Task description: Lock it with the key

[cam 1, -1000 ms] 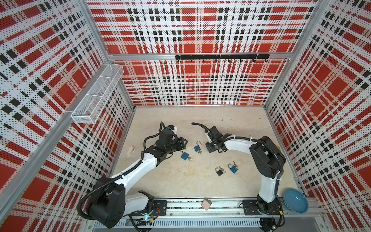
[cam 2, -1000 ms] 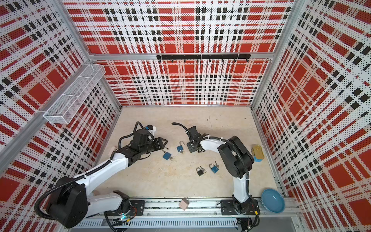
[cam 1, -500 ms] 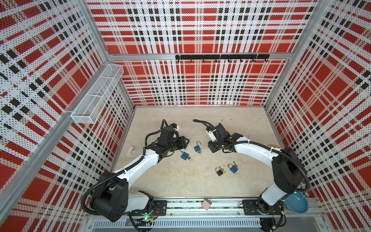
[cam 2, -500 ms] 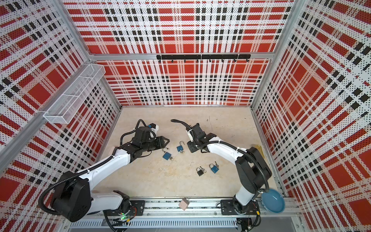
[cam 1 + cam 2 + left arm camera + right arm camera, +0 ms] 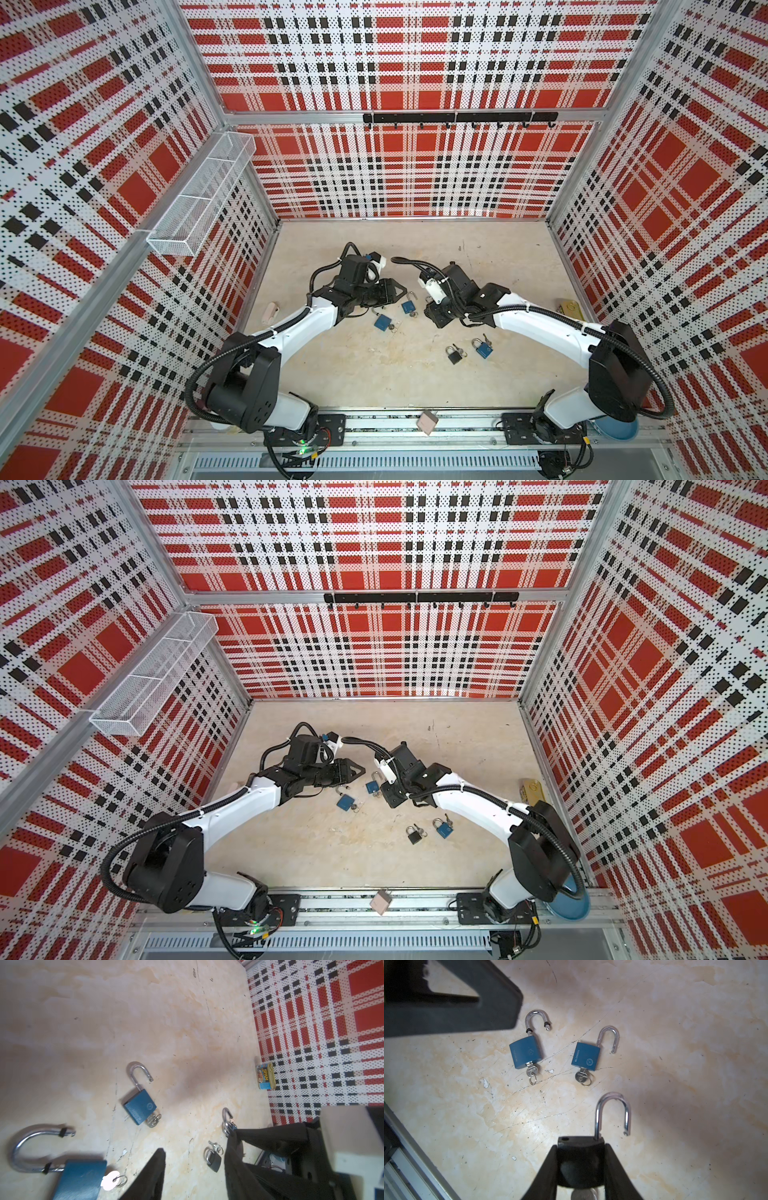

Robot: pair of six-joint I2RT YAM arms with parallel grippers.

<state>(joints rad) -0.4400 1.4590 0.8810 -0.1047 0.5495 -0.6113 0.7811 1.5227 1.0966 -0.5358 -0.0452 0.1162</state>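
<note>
Matt blue padlocks (image 5: 526,1054); matt black padlock (image 5: 580,1159); glossy chrome shackles (image 5: 596,1120); scratched, mottled tabletop (image 5: 675,1022).

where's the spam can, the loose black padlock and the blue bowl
spam can (image 5: 266,1076), left wrist view, label
loose black padlock (image 5: 455,357), in a top view, body
blue bowl (image 5: 577,909), in a top view, exposed part

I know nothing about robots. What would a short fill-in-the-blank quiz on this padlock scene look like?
1. The right gripper clamps a black padlock whose shackle is ____.
2. Both open blue padlocks on the table have a ____ in the keyhole.
3. Between its fingers, the left gripper holds ____.
4. The tin by the wall is labelled ____.

Missing words: open; key; nothing; SPAM.
</note>
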